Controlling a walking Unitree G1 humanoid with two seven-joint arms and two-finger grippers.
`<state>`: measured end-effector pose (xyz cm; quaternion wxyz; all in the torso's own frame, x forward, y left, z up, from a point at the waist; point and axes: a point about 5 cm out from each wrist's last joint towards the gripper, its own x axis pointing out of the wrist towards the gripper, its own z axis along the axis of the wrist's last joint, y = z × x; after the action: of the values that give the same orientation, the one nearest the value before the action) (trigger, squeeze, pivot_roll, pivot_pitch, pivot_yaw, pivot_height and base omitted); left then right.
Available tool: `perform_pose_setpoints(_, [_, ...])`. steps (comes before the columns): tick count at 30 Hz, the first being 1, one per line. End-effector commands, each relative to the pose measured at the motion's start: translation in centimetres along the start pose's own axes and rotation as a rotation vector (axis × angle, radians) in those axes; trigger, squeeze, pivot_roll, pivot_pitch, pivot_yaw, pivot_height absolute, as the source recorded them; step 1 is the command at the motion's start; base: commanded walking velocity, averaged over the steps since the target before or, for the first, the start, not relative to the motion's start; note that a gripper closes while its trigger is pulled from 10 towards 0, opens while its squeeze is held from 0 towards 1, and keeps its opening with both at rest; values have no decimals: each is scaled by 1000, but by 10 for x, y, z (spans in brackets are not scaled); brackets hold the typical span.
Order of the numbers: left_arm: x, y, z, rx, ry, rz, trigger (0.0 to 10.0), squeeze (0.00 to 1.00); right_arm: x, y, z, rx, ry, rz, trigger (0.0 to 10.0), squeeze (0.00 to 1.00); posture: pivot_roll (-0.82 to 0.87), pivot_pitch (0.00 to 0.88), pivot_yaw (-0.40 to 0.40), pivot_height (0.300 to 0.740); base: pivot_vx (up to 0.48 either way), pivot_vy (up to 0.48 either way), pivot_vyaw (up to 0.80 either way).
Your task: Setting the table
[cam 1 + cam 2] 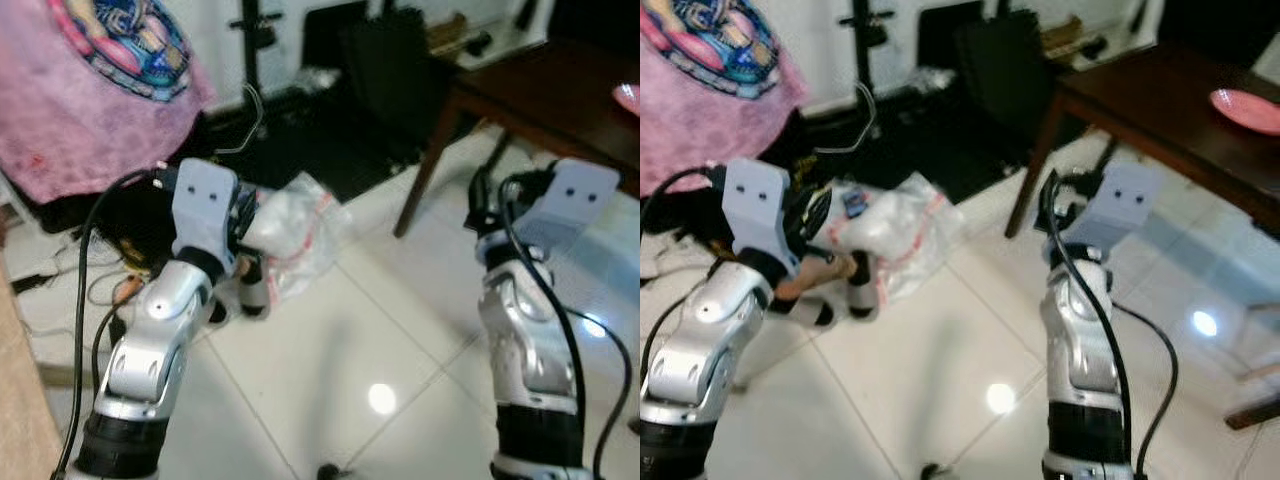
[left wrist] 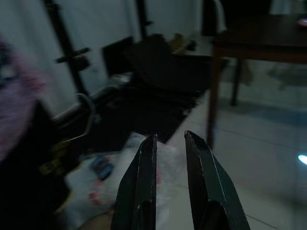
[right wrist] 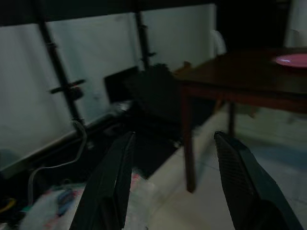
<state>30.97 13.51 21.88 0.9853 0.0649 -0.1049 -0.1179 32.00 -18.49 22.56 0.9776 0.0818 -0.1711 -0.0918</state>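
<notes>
- Plate [image 1: 1247, 108]: pink, lying flat on the dark table [image 1: 1160, 110], near its far edge, well apart from both my grippers.
- Handling, as I judge: stiff, smooth, probably breakable; best pinched at the rim.
- Right gripper [image 3: 172, 184]: fingers spread wide, empty, aimed toward the table.
- Left gripper [image 2: 170, 179]: fingers nearly together, holding nothing, above a plastic bag [image 1: 290, 235] on the floor [image 1: 330, 340].
</notes>
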Motion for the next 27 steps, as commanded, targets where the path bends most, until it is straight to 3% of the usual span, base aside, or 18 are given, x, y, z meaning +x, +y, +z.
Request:
perform_pose_setpoints(1, [0, -2, -3, 0, 8, -11, 10000, 0, 0, -4, 1, -17, -2, -18, 10000, 0, 8, 68, 32, 740, 0, 0, -800])
perform_pose_setpoints(27, [3, -2, -2, -10, -3, -18, 10000, 0, 0, -6, 0, -15, -6, -31, 10000, 0, 10, 64, 39, 740, 0, 0, -800])
